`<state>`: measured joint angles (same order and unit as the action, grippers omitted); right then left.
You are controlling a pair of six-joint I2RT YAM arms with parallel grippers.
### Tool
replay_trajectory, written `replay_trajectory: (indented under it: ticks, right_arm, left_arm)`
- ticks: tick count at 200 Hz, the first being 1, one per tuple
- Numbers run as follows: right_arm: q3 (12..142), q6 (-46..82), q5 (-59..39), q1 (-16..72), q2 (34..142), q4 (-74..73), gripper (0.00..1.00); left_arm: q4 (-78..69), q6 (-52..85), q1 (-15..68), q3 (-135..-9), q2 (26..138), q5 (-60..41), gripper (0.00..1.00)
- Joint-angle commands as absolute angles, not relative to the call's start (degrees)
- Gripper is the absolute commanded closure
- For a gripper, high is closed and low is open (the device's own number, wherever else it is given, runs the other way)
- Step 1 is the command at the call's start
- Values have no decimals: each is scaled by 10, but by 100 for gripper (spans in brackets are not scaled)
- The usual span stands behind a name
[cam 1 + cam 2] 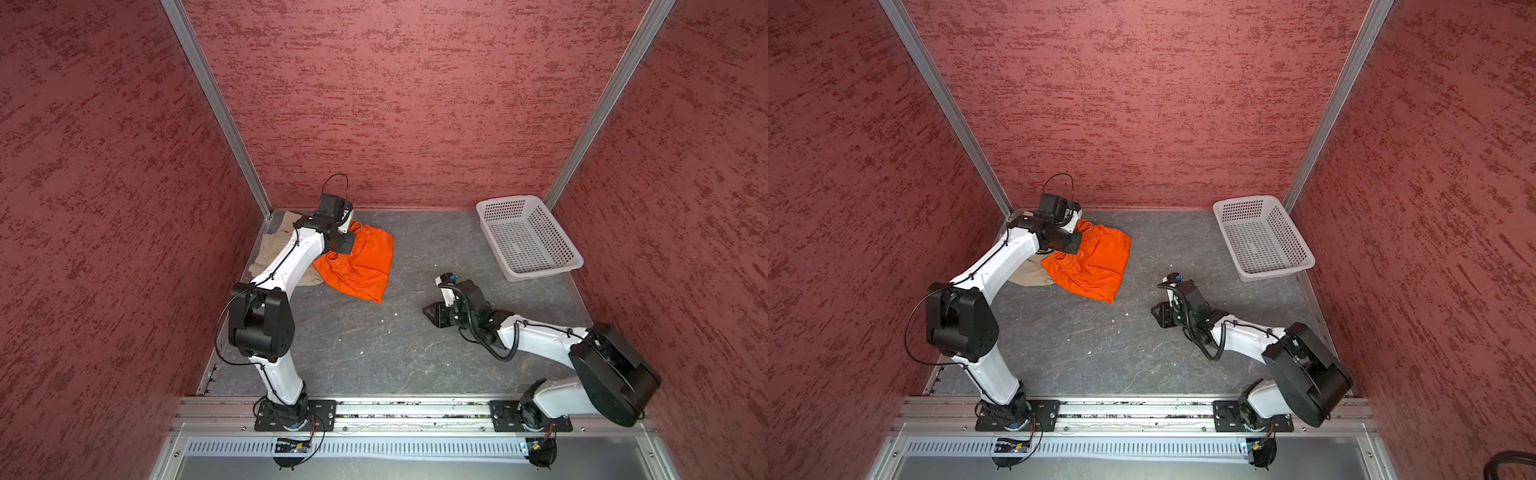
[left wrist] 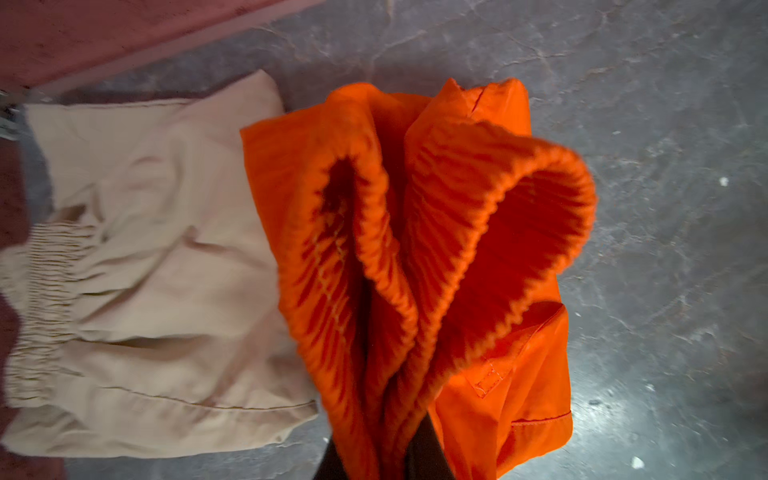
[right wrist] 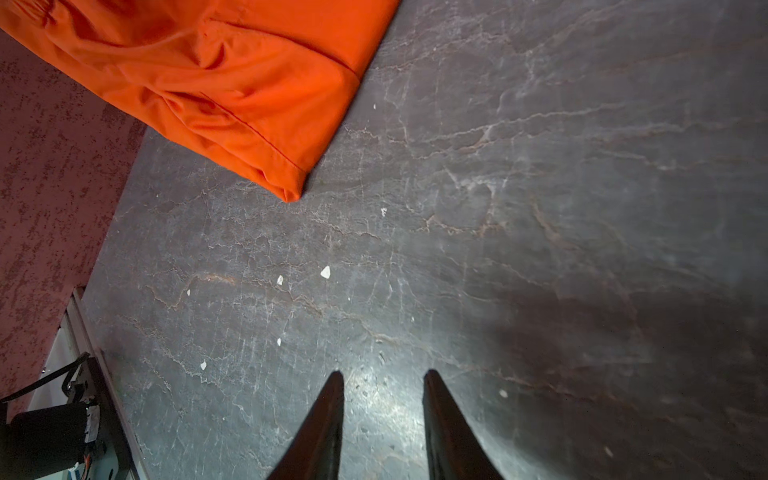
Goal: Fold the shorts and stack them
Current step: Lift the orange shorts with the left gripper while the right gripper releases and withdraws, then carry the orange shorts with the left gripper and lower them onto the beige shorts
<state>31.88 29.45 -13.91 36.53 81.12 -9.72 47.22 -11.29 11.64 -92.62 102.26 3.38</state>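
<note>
We're looking down into a red-walled booth [image 1: 415, 104], and across its floor runs the dark, veined surface [image 1: 374, 353] where it all happens. The left arm [image 1: 291, 257] reaches deep into the far left corner, while the right arm [image 1: 540, 336] sits low, right of the middle. In the far right corner the white perforated basket [image 1: 544, 272] stands with nothing we can see in it, well apart from both pairs of shorts. And there they are, both in that far left corner: the orange shorts [image 1: 365, 262] spread out toward the middle, and the beige shorts [image 1: 266, 249] are tucked against the left wall, largely hidden under the left arm in both top views. The two pairs touch along one edge. From the left wrist we get the close-up: the left jaws are clamped on the orange shorts [image 2: 457, 208], gathered waistband bunched up between them, with the beige shorts [image 2: 166, 270] lying flat beside it, elastic waist showing. Over on the right wrist view, the right jaws stand parted with only bare surface between them, and a hemmed corner of the orange shorts [image 3: 232, 83] lies ahead, apart from the tips. A few white specks [image 3: 325, 272] dot the surface.
</note>
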Motion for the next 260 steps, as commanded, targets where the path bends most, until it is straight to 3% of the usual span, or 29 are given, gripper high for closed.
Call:
replay_trajectory:
  ticks: [1,79,260]
  right_arm:
    - [316,306,-144,362,822,-116,66]
    - [324,307,-150,362,853,-126,68]
    - [341,301,-157,362,861,-105,69]
  left_arm:
    - [502,-166,116,-983,1039,75,100]
    - [563,-232,115,-1134,1075,128,100]
    - [620,-234,75,-1202,1053,118,100]
